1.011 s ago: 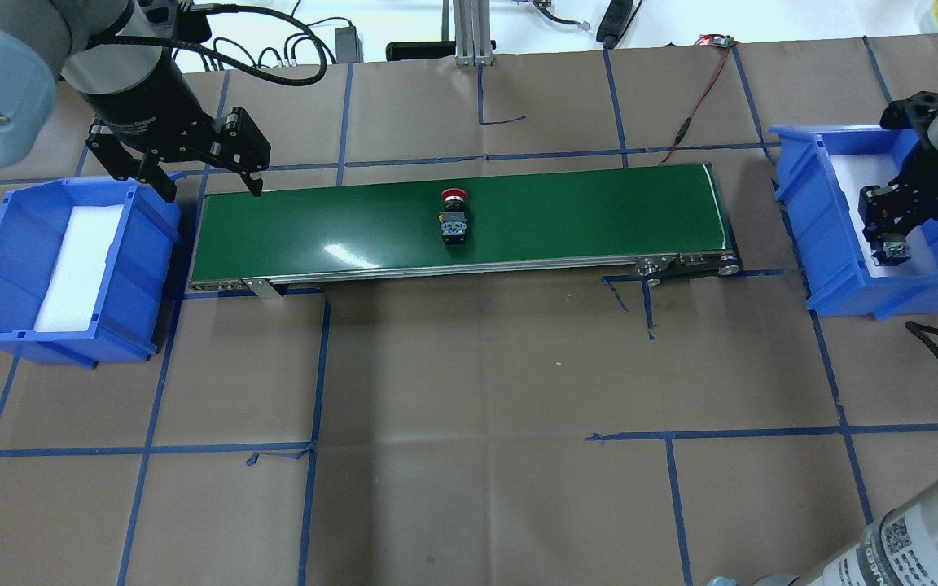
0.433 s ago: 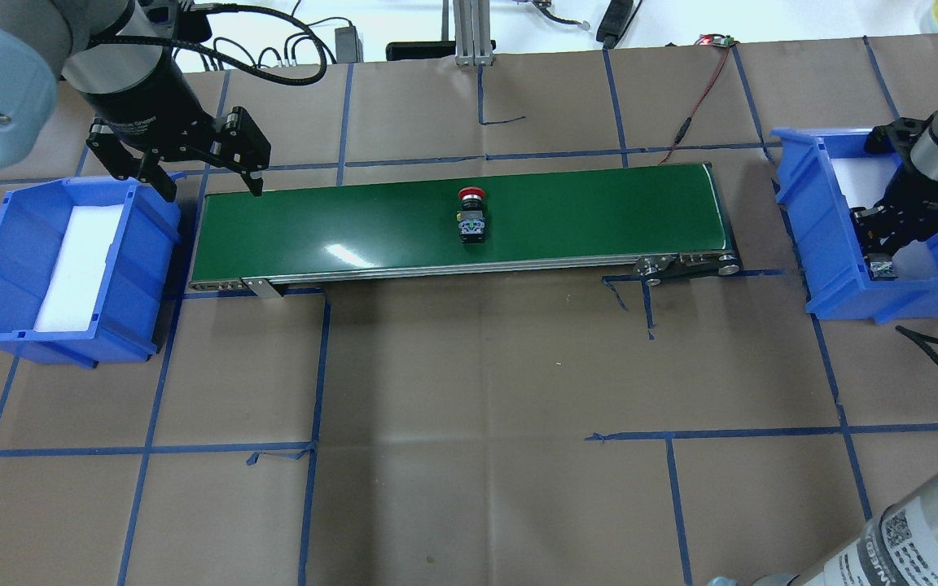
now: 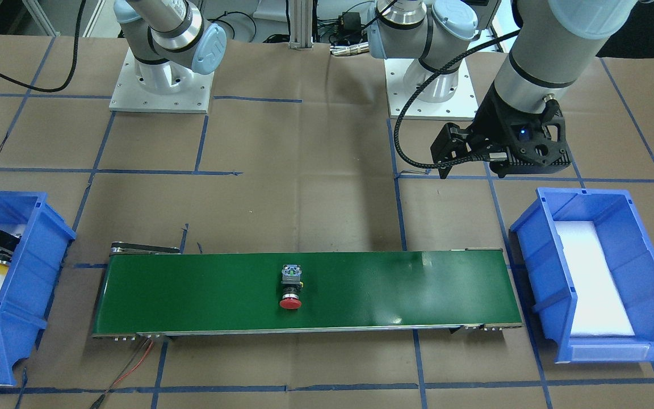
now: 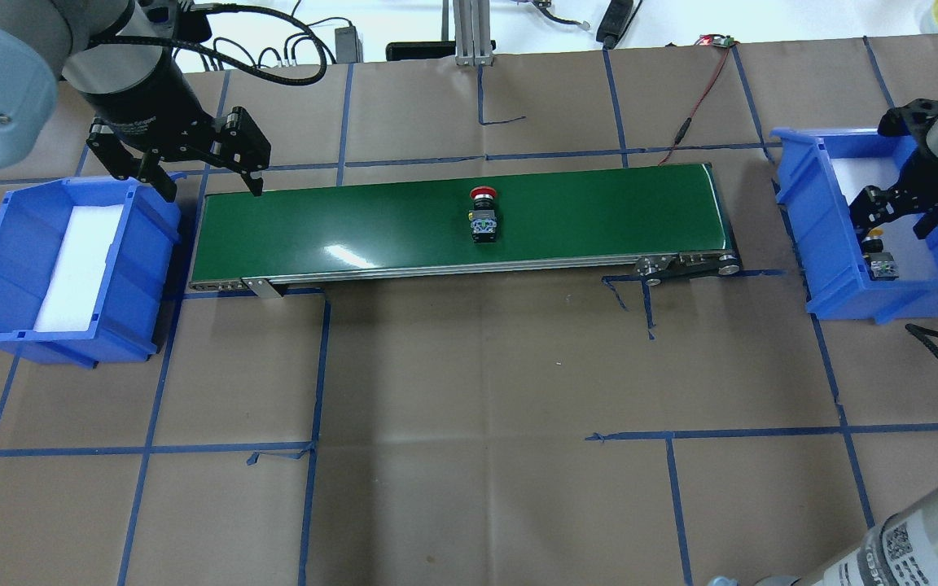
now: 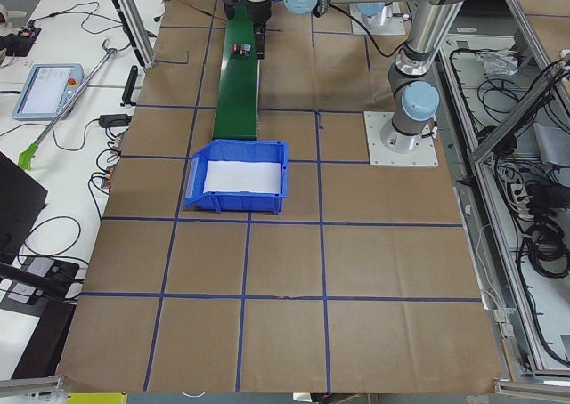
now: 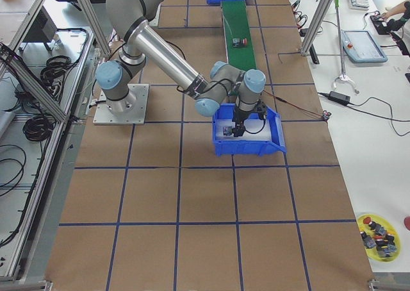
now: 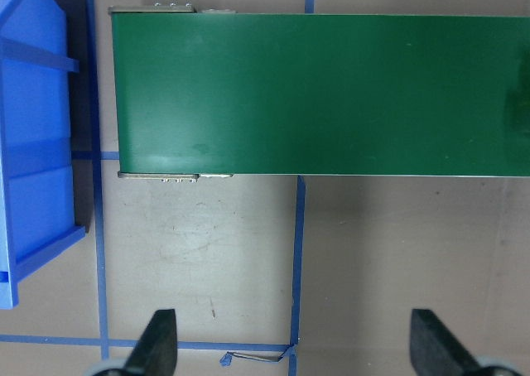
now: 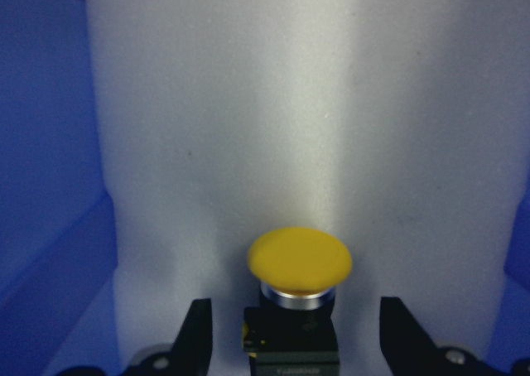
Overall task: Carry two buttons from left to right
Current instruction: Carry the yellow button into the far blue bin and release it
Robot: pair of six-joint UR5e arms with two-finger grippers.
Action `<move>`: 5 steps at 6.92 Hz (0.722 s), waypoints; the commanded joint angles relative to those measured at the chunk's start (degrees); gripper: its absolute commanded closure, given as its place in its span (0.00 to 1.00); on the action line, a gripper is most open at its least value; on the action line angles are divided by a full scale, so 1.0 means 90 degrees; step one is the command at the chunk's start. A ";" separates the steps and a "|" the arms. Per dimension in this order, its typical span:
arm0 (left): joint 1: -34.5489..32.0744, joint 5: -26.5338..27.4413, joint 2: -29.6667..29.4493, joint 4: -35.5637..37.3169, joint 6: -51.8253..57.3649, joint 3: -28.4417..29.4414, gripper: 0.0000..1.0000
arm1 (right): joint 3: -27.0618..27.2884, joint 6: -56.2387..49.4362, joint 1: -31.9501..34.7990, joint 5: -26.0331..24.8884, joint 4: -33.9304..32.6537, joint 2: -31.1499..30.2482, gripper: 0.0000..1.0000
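Red button (image 4: 483, 213): lay on its side near the middle of the green belt (image 4: 599, 212). Had a round red cap toward the far edge and a black boxy body toward the near edge. Touched no gripper.

Yellow button (image 8: 298, 264): sat on the white foam (image 8: 331, 103) inside the blue bin on the right (image 4: 823, 244), close to the near wall. Showed a round yellow cap on top of a black boxy body.

Right gripper (image 4: 892, 229): hung low inside that bin, right over the yellow button. Kept its fingers (image 8: 195, 335) spread apart, one on each side of the black body, with a gap on both sides. Gripped nothing.

Left gripper (image 4: 212, 194): hung high near the left end of the belt, close to the blue bin on the left (image 4: 151, 236). Had its fingers wide apart, with brown table paper showing between them in the wrist view.
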 commanded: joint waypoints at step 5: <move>0.0000 0.0000 -0.0001 0.0000 0.0000 0.0013 0.00 | -0.2134 0.1078 0.1497 0.0056 0.2908 -0.0574 0.00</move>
